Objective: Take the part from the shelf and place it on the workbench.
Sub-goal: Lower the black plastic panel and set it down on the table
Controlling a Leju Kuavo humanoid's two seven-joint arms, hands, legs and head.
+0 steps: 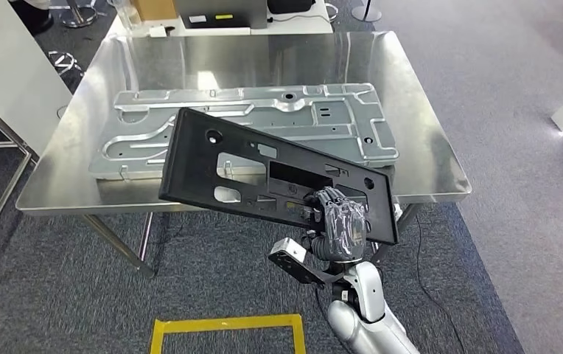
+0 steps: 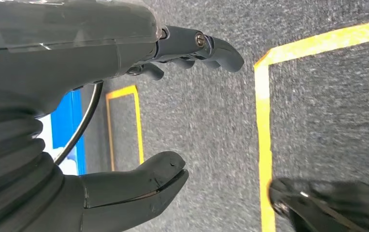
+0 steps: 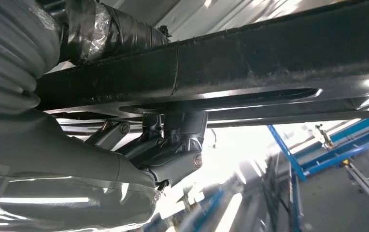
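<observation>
Right hand [image 1: 340, 221] at 5 o'clock gripping black panel [image 1: 278, 173], tilted above steel table [image 1: 441, 166], likely for laying down. Left hand [image 2: 124, 121] open, empty.

- From the head we look forward and down on the workbench [image 1: 426, 158].
- Our left wrist camera faces carpet [image 2: 211, 125], close.
- Our right wrist camera looks up beneath the part [image 3: 250, 63], shared with the head view.
</observation>
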